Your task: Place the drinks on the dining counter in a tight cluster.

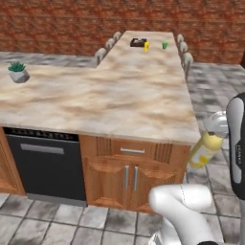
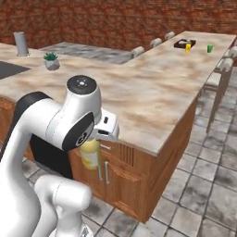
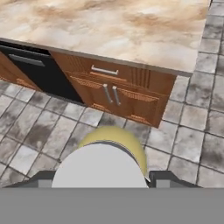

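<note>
Currently, left base view: the two-finger gripper [image 1: 215, 136] is carrying the stubby yellow juice bottle with pale cap [image 1: 205, 150] off the near corner of the long beige-brown marbled dining counter [image 1: 119, 95], below its top. A small yellow cup [image 1: 147, 46] and a small green cup [image 1: 164, 45] are sitting at the far end.

Right base view: the bottle [image 2: 90, 153] is hanging under the hand, beside the wooden base.

Hand view: the jaws are clamping the bottle [image 3: 107, 155] by its cap end, over floor tiles.

Judging progress: placement is not yet done.
</note>
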Controlling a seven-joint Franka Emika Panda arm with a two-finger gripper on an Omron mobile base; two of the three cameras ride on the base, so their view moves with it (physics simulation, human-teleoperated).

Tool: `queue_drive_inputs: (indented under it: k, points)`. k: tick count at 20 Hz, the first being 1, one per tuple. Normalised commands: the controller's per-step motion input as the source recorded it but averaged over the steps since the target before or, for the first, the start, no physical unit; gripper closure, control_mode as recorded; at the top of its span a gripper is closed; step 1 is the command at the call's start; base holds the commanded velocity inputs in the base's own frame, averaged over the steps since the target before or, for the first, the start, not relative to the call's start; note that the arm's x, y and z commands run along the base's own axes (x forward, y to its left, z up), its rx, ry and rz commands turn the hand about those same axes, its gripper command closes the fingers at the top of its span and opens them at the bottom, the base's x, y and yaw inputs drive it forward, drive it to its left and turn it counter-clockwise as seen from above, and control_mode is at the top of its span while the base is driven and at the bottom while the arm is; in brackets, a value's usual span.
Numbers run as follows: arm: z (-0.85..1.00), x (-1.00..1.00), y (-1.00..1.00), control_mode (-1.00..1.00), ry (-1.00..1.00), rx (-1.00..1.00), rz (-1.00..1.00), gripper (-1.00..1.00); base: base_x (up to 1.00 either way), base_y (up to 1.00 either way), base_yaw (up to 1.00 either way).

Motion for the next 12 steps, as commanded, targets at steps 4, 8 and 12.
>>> queue_drive_inputs:
  k: [4, 8, 12]
  points:
    - [0.0, 0.0, 0.0, 1.0, 0.0, 0.0, 0.0, 1.0, 0.21, -1.0, 0.31]
    - [0.0, 0.0, 0.0, 1.0, 0.0, 0.0, 0.0, 1.0, 0.31, -1.0, 0.3]
    - [0.0, 0.0, 0.0, 1.0, 0.0, 0.0, 0.0, 1.0, 0.56, -1.0, 0.31]
